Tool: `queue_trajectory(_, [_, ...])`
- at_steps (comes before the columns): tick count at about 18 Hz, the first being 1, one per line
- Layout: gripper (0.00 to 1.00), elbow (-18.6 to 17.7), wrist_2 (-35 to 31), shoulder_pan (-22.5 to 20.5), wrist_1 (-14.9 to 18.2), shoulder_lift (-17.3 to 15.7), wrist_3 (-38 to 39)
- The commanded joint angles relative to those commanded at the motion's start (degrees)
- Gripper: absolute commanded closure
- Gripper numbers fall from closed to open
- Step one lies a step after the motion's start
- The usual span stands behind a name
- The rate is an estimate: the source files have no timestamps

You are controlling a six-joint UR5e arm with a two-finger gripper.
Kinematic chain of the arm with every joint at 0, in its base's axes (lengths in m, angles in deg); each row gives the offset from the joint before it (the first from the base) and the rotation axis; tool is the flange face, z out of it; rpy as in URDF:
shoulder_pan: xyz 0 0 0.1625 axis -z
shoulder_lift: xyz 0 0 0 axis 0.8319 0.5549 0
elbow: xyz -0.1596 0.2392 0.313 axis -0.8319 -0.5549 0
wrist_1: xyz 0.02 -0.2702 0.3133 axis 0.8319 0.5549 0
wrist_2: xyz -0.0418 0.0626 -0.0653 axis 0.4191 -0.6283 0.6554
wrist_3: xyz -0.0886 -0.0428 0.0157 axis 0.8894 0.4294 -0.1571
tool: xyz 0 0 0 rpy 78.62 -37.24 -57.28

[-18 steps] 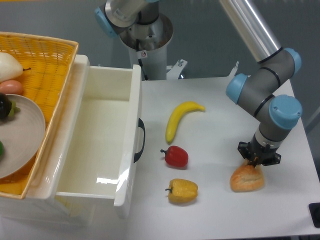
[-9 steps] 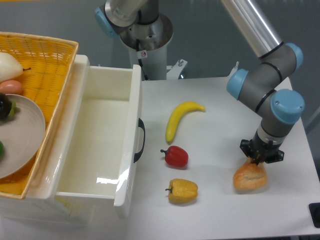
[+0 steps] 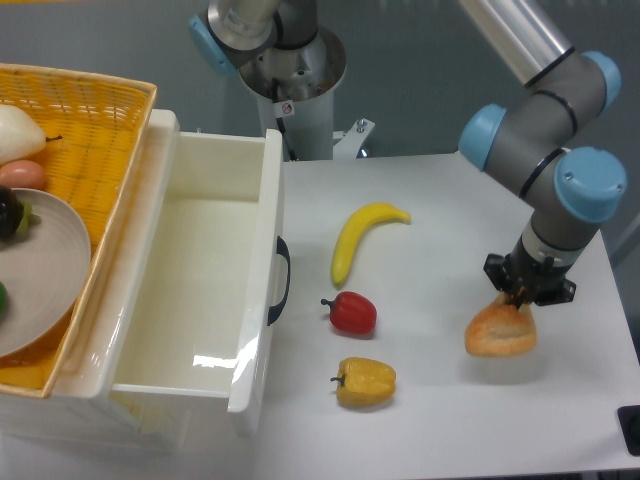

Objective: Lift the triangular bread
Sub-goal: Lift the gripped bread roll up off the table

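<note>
The triangular bread [image 3: 500, 332] is a golden-brown wedge at the right of the white table. My gripper [image 3: 524, 299] is shut on its pointed tip from above. The bread hangs a little above the table, with a soft shadow under it. The fingers are mostly hidden by the wrist and the bread.
A yellow bell pepper [image 3: 365, 382], a red bell pepper [image 3: 350, 313] and a banana [image 3: 358, 238] lie on the table left of the bread. An open white drawer [image 3: 268, 300] stands at the left. A wicker basket [image 3: 95, 120] with a plate and food is at the far left.
My gripper has risen and shifted slightly right, taking the bread with it. The bread has left the table surface.
</note>
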Motion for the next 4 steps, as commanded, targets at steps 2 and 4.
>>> queue_trajectory(2, [1.0, 1.7, 0.0, 0.0, 2.0, 0.3, -0.1])
queue_trajectory(4, [1.0, 3.4, 0.0, 0.0, 4.0, 0.7, -0.9])
